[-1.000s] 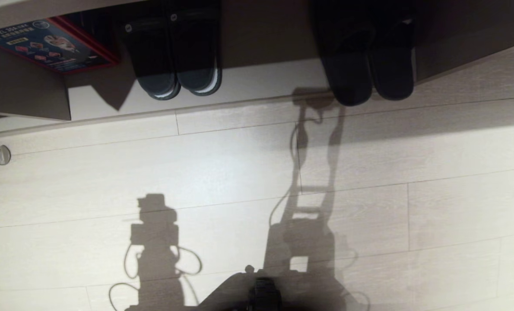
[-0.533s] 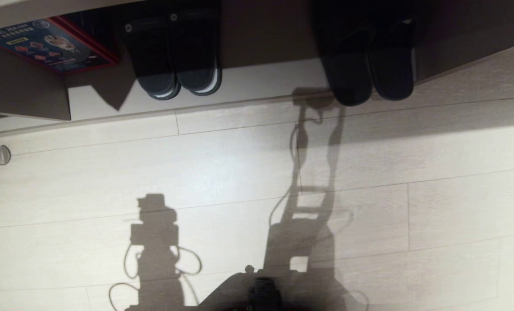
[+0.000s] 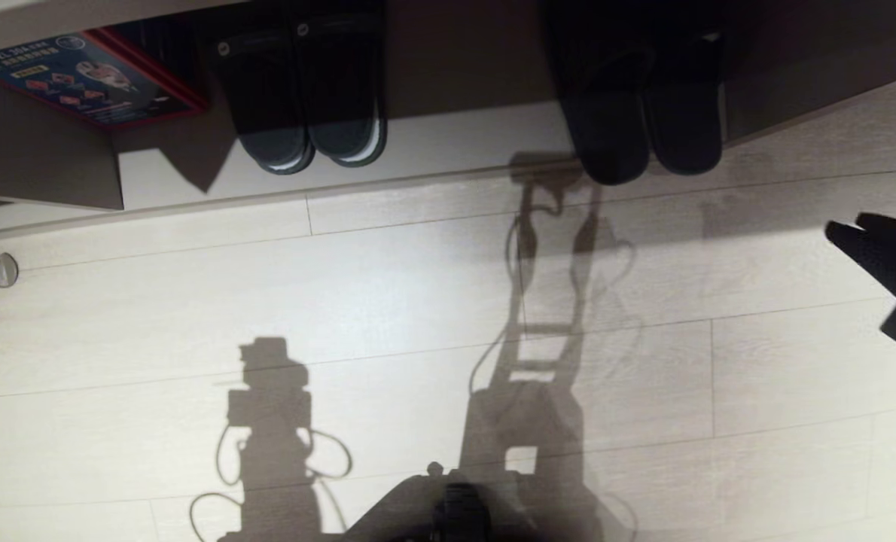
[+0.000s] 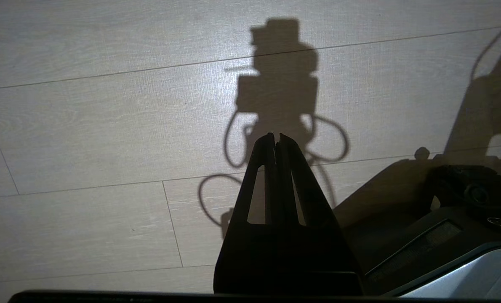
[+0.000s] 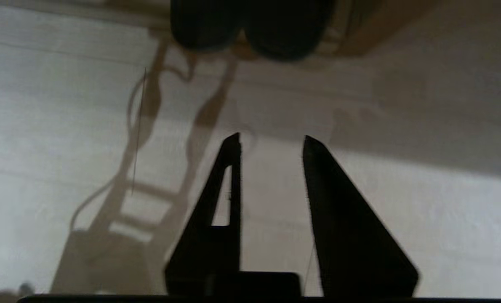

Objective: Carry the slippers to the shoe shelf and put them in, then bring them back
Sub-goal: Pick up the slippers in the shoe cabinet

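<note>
Right gripper (image 5: 271, 143) fingers apart, empty; left gripper (image 4: 275, 136) fingers together. Slippers (image 3: 644, 113) in shoe shelf (image 3: 448, 139), beside black pair (image 3: 305, 98).

— Can you read anything from where you stand?
— You get one printed thing: the red-edged blue box (image 3: 86, 79) lying in the shelf recess, upper left. Its heading begins "TZL", then digits too small for you to make out.
— And the black slippers (image 3: 301, 90)?
— Each strap has a small round logo, unreadable.
</note>
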`<state>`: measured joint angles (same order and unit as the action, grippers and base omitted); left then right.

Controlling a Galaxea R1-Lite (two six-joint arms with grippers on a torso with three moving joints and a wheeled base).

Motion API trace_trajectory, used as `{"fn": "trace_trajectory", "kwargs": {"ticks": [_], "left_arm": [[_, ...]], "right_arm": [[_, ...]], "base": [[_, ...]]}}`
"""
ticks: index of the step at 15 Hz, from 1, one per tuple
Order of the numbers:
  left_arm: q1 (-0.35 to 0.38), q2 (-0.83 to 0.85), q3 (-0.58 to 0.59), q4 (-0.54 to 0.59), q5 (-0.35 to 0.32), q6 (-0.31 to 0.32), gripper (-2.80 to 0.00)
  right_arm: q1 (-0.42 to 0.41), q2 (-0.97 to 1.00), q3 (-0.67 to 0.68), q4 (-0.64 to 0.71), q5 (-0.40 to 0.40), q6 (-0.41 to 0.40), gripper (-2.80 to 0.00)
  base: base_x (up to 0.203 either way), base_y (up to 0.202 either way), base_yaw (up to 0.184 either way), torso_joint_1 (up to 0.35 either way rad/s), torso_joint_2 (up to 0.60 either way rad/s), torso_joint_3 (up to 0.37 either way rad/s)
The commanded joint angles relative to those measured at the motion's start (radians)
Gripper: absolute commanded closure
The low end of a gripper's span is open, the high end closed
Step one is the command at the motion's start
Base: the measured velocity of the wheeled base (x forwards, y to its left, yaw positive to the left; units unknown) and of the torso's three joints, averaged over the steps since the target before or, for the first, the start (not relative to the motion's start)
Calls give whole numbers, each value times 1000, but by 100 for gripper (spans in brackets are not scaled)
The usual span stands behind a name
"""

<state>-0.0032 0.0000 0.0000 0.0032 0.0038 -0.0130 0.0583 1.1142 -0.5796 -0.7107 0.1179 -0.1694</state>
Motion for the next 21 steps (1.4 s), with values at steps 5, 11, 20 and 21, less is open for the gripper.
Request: {"fn": "trace_trajectory", "kwargs": {"ticks": [5, 11, 20, 21], "left_arm": [[0, 0, 2, 0, 1, -1, 0], [0, 0, 2, 0, 1, -1, 0], [0, 0, 2, 0, 1, -1, 0], [0, 0, 2, 0, 1, -1, 0]], "right_arm": [[66, 506, -224, -487, 0, -34, -280], [94, 747, -572, -540, 3, -37, -280], [97, 990, -992, -497, 6, -31, -280], [97, 1020, -1058, -481, 6, -29, -280]], "base": [[0, 0, 0, 0, 0, 0], [0, 0, 0, 0, 0, 0], [0, 0, 0, 0, 0, 0], [0, 0, 0, 0, 0, 0]]}}
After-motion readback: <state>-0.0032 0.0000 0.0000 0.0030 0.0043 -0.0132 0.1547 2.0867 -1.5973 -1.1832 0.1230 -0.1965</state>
